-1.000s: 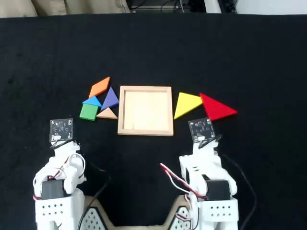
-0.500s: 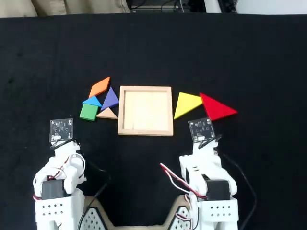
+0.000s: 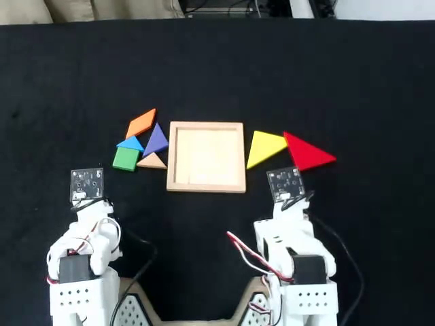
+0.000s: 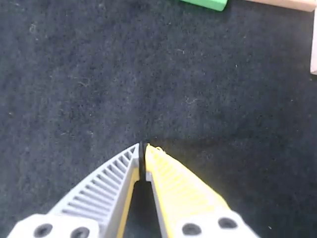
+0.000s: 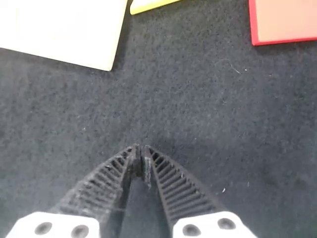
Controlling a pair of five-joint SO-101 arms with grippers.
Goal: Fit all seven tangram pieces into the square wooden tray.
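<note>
**Inspector:** State of the jaws, left and right.

**Arm:** My left jaws are closed tip to tip with nothing between them, hanging over bare black cloth. My right jaws are closed the same way, also over bare cloth.

**Inspector:** Location of the tray.

**Arm:** The square wooden tray (image 3: pixel 206 188) lies flat at the middle of the worktop (image 3: pixel 217 68), ahead of both my arms and between them. My right wrist view shows one tray corner ahead of my right jaws.

**Inspector:** Location of the pieces.

**Arm:** All seven lie on the cloth outside the tray. Five are clustered on its left side:
- The orange parallelogram (image 3: pixel 141 123) is farthest from me.
- The purple triangle (image 3: pixel 156 140) is just beside the tray's left edge.
- The small blue triangle (image 3: pixel 130 143) sits against the purple one.
- The green square (image 3: pixel 126 159) is nearest my left arm (image 3: pixel 87 224), and its edge shows ahead of my left jaws.
- The tan triangle (image 3: pixel 151 161) is between the green square and the tray.

Two are on the right side. The yellow triangle (image 3: pixel 263 147) is just beside the tray's right edge. The red triangle (image 3: pixel 306 153) is beyond it, corner to corner with the yellow. I cannot tell whether those two touch.
</note>
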